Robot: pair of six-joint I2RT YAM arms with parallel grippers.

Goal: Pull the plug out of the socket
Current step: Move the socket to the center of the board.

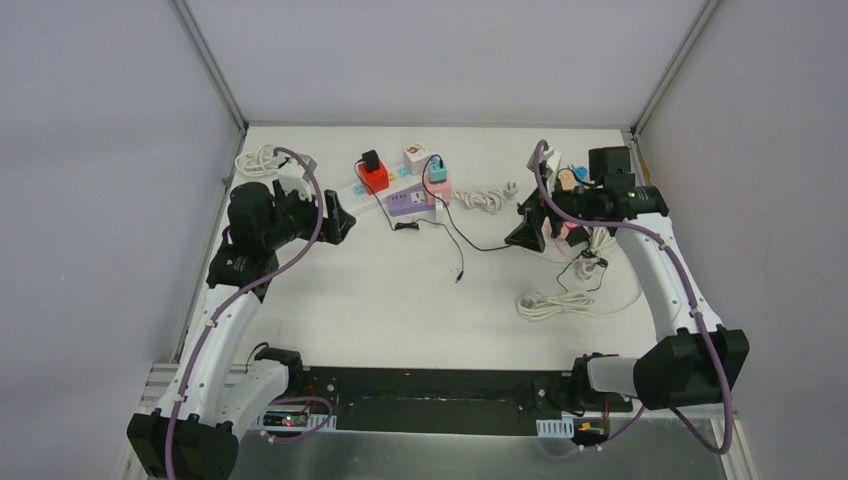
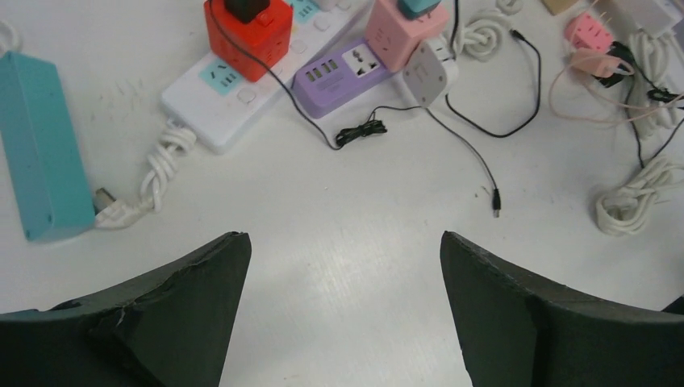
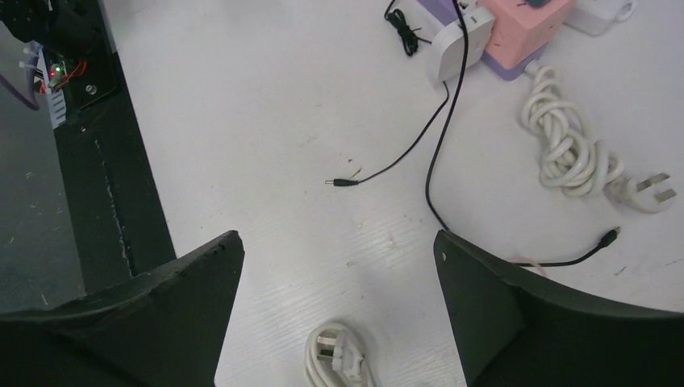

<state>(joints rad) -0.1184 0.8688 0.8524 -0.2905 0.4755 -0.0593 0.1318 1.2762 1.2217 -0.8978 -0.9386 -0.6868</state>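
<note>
A black plug (image 1: 371, 160) sits in the red cube socket (image 1: 376, 179) on a white power strip (image 2: 234, 105). A teal plug (image 1: 437, 170) sits in a pink cube socket (image 1: 439, 190) beside the purple strip (image 1: 408, 201). In the left wrist view the red cube socket (image 2: 246, 36), the purple strip (image 2: 343, 76) and a white adapter (image 2: 425, 74) lie far ahead. My left gripper (image 1: 345, 215) (image 2: 343, 238) is open, left of the sockets, over bare table. My right gripper (image 1: 522, 235) (image 3: 339, 235) is open too, right of them, above a loose white plug (image 3: 339, 355).
A long teal box (image 2: 40, 145) lies at the left. Thin black cables (image 1: 455, 245) trail across the middle, one ending in a loose tip (image 3: 343, 184). Coiled white cords (image 1: 548, 303) (image 3: 565, 153) and small pink adapters (image 2: 587, 36) crowd the right side.
</note>
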